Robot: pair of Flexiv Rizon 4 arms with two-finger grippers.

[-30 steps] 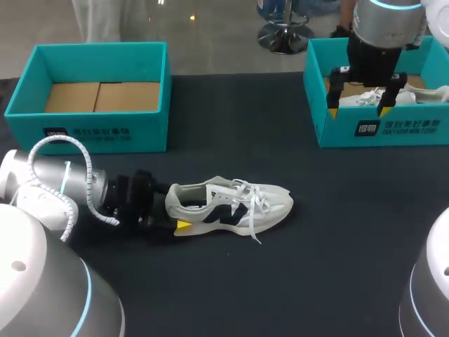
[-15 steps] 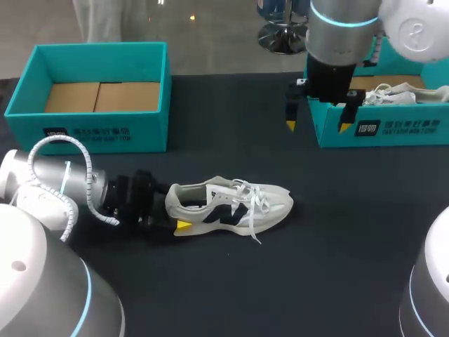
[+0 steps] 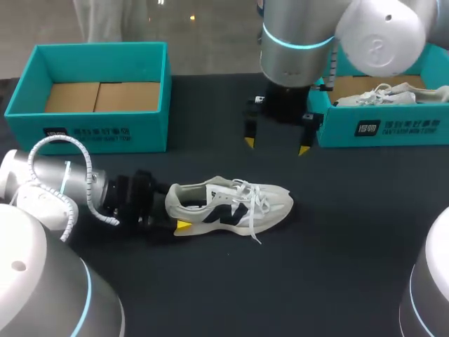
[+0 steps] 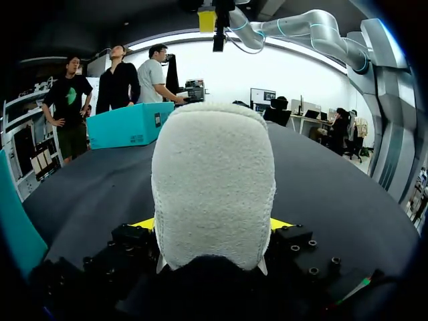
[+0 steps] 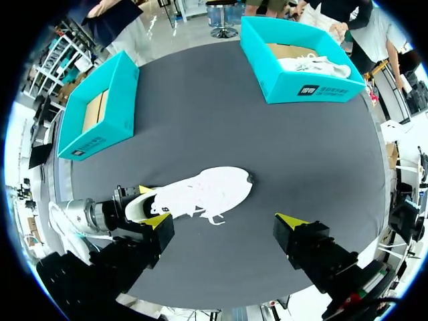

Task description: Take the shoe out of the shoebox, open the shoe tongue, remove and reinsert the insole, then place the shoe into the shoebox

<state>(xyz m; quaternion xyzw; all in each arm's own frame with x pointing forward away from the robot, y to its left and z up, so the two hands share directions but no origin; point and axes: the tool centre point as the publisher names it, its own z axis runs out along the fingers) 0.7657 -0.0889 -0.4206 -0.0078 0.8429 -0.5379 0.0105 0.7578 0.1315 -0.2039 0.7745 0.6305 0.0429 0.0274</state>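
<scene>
Shoe (image 3: 231, 202) lay on the surface (image 3: 337, 232), heel held.
The left gripper (image 4: 212, 224) was clenched on the shoe's heel; the right gripper (image 3: 276, 146) hung released above the surface, beyond the shoe.

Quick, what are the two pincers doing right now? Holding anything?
Left pincer: closed on the shoe, at its heel.
Right pincer: open, holding nothing.
</scene>
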